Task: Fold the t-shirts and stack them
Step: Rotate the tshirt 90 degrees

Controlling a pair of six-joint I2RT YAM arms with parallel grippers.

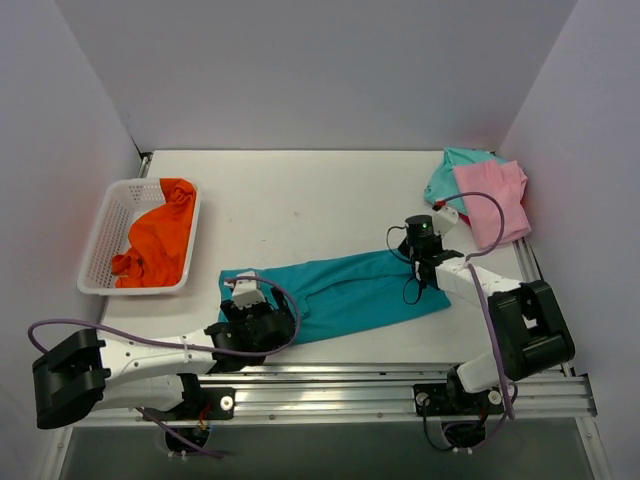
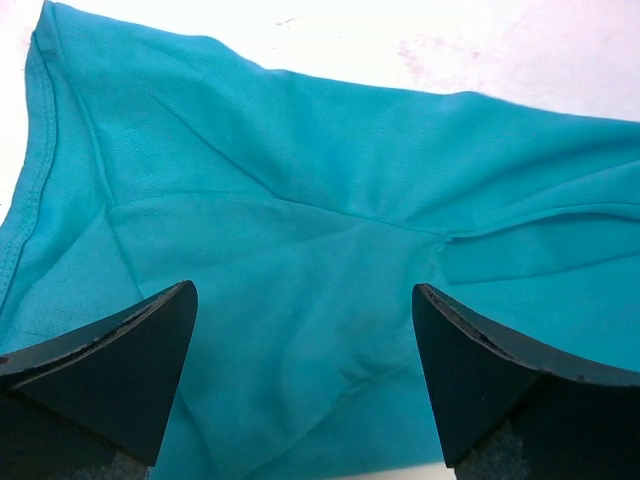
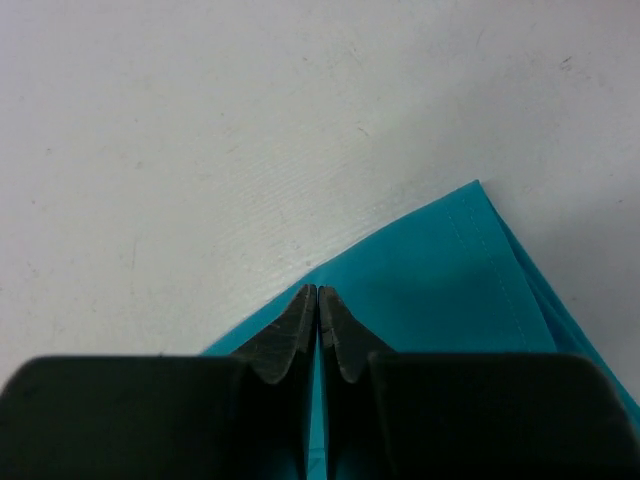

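Top: teal shirt (image 1: 350,295) lies flat on the surface (image 1: 300,200), long axis roughly 9-to-3, right end tipped slightly toward 2. Left end effector (image 1: 248,298) is over the 9 o'clock end and right end effector (image 1: 412,252) is at the far corner of the 3 o'clock end, so each arm is nearest its own end. Orange shirt (image 1: 155,245) is in the basket (image 1: 100,235) at 9. Pink shirt (image 1: 490,200) lies over mint shirt (image 1: 450,175) at 1-2, well apart from the teal. Left wrist: fingers (image 2: 110,370) apart, gripping nothing. Teal cloth is directly below and between them, hem off at 9-10, bare surface at 12. Right wrist: fingers (image 3: 300,330) together, gripping nothing, with teal showing below the tips. Cloth corner is at 1-2 from the tips. Likely next: left drops straight down to pinch.
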